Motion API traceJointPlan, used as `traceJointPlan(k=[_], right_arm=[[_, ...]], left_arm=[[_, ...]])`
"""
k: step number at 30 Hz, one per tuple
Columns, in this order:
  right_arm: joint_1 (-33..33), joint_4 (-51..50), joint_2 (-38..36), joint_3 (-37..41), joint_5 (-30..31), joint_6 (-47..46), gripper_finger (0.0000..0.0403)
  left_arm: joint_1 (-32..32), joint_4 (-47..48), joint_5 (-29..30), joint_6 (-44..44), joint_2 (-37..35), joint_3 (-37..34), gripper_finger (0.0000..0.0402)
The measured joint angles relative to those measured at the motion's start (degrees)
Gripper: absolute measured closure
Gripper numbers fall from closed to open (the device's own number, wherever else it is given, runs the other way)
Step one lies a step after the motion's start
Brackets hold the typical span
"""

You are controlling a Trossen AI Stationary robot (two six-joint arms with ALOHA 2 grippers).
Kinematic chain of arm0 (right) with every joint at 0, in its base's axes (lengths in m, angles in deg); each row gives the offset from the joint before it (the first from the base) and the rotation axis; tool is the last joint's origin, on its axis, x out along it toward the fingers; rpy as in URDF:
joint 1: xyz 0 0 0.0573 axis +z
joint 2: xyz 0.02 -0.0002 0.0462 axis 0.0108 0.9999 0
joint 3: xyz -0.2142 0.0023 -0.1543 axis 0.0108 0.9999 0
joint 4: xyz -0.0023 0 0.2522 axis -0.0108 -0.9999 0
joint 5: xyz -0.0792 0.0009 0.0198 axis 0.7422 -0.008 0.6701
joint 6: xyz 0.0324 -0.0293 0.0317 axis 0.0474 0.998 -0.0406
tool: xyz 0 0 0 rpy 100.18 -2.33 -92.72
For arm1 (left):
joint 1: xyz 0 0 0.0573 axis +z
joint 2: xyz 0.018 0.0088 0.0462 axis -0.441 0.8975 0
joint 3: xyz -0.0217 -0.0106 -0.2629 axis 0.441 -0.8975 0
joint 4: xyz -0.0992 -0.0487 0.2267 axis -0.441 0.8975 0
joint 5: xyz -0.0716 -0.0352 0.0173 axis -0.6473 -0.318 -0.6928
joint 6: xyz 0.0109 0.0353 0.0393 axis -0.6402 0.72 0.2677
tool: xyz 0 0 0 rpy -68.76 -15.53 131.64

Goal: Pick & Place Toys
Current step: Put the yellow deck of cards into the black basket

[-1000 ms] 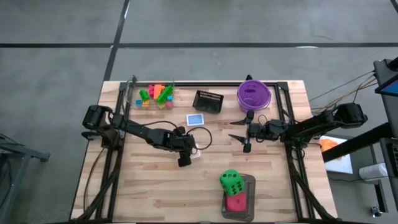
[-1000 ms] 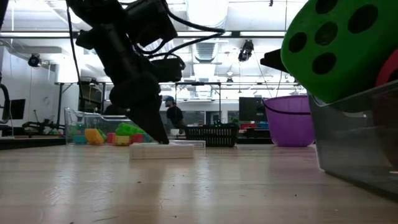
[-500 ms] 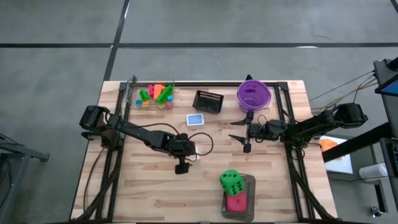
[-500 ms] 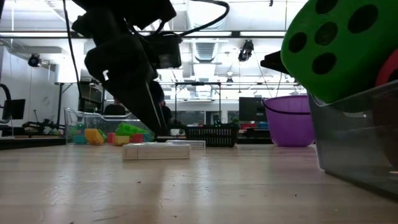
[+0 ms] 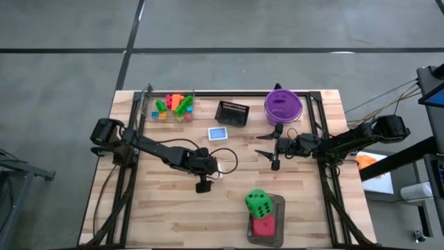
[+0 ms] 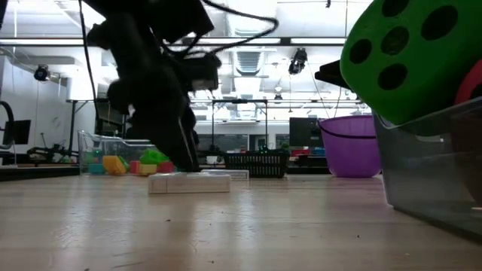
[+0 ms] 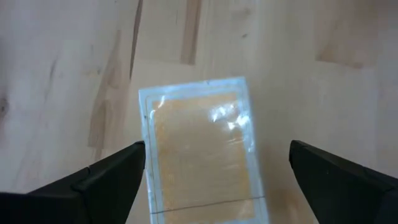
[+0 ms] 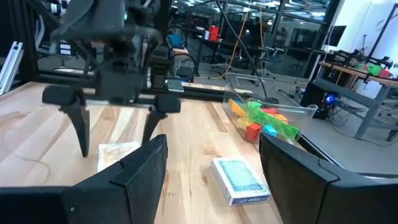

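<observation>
Left pincer: fingers now spread wide, having parted within the last second over the flat orange-faced picture card, which lies loose on the table between the fingertips; the card reads as released, not gripped. In the high view the arm hides this card.

Blue-backed card box: mid-table, far side.

Right pincer: waiting, half apart, empty.

Green dotted die: near right, atop the red one.

Two dice; two cards; one basket; one bowl.
</observation>
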Motion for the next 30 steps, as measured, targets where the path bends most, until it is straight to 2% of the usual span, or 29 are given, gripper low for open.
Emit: traceJointPlan(k=[8,13,16,20,26,30], right_arm=[[0.0,-0.1,0.0,0.0,0.1,0.0,0.0151],[0.0,-0.2,0.0,0.0,0.2,0.0,0.0151],[0.0,-0.4,0.0,0.0,0.2,0.0,0.0151],[0.0,-0.5,0.0,0.0,0.2,0.0,0.0151],[-0.1,-0.6,0.0,0.0,0.1,0.0,0.0151],[-0.1,-0.7,0.0,0.0,0.2,0.0,0.0151]], left_arm=[[-0.1,-1.2,3.1,-1.2,6.9,0.5,0.0008],[-0.1,-1.1,4.4,-1.0,7.1,0.4,0.0013],[-0.4,-1.1,4.9,-0.8,6.5,0.3,0.0037],[-0.4,-1.0,5.0,-0.6,6.0,0.3,0.0101],[-0.6,-1.6,5.6,0.5,5.3,0.0,0.0104],[-1.7,-4.0,8.7,2.9,4.3,-0.4,0.0104]])
